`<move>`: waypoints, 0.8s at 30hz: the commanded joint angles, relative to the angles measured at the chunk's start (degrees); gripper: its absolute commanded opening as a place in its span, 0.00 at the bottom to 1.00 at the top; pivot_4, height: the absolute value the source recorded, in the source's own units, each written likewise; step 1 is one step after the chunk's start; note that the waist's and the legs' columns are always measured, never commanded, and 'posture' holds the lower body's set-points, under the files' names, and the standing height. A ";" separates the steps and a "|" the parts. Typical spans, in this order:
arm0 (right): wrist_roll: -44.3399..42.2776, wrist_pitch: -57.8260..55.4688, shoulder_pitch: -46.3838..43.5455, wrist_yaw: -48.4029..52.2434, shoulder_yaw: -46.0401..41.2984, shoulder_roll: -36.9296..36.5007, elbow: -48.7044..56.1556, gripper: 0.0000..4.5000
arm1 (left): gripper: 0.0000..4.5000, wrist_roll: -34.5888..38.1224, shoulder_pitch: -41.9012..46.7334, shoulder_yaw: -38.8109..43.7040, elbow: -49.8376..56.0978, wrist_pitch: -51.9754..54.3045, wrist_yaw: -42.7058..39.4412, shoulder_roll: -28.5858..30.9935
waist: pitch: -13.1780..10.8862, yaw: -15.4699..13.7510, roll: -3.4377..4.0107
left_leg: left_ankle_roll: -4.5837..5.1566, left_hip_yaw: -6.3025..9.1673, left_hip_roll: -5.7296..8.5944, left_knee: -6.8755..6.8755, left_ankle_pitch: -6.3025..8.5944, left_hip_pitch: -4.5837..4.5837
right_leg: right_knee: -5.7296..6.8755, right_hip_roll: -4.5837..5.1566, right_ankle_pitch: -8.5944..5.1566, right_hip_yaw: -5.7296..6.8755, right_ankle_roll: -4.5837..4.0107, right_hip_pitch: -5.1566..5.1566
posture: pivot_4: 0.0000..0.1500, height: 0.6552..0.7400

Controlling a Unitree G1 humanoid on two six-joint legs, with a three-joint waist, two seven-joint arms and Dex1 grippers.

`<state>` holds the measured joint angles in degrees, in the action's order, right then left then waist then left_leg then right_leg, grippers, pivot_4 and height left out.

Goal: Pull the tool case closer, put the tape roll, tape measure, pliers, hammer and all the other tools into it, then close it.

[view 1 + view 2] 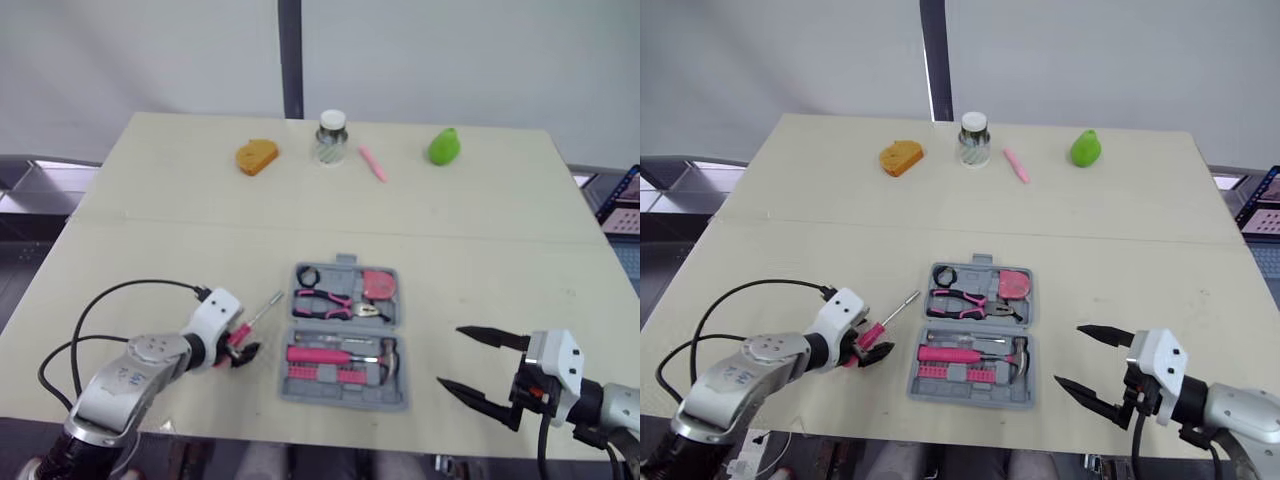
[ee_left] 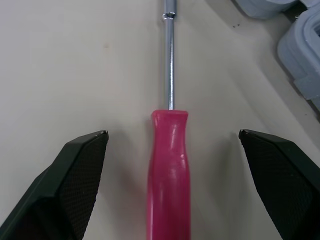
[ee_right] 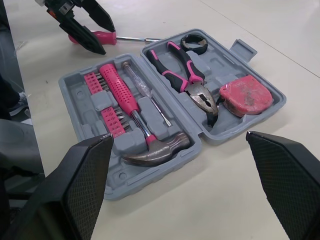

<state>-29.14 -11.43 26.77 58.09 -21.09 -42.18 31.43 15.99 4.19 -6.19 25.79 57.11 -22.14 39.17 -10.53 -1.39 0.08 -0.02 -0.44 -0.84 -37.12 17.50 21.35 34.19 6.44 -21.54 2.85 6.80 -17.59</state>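
You are holding the left gripper [image 1: 240, 345] wide open over the pink-handled screwdriver [image 2: 169, 170], one finger standing on each side of the handle and neither touching it. The tool is lying on the table just to the left of the open tool case [image 3: 120, 180]. Its long axis is running straight along the gripper's reach, handle nearest the wrist and steel shaft pointing away toward the case's far left corner. Your left arm is clearly the nearer one. The right gripper [image 1: 448, 355] is hovering spread and empty beyond the case's right side, well apart from the screwdriver. Closing squarely across the handle looks like the coming move.
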 commanded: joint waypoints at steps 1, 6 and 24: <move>-0.99 -0.16 0.87 -0.51 -2.36 -0.19 2.16 1.00 | 1.00 -0.74 -0.11 -0.66 0.47 0.26 0.08 -1.04 | 0.00 0.00 0.01 | 0.00 0.00 0.00 0.00 0.00 -0.01 | 0.01 0.00 0.00 -0.01 0.00 0.00 | 1.00 0.72; -1.17 -0.30 1.31 -0.70 -2.82 -0.31 2.48 1.00 | 1.00 -1.78 -0.56 -1.30 0.45 1.03 0.64 -2.24 | 0.01 -0.02 0.01 | 0.00 -0.01 0.00 -0.02 -0.01 -0.04 | 0.05 0.00 0.00 -0.02 0.01 0.01 | 1.00 0.72; -1.00 -1.03 1.36 -0.75 -3.03 -0.01 3.14 1.00 | 0.11 -2.81 -1.95 0.06 2.48 5.18 1.87 -4.44 | 0.05 -0.06 0.09 | -0.01 -0.02 0.02 0.00 -0.01 -0.07 | 0.06 0.02 0.01 -0.03 0.01 0.02 | 1.00 0.72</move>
<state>-29.22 -12.60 27.97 57.79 -22.89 -42.18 32.73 13.12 3.53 -4.99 28.04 61.29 -20.02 35.02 -10.48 -1.45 0.17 -0.03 -0.46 -0.81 -37.13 17.50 21.28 34.25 6.46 -21.53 2.81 6.81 -17.57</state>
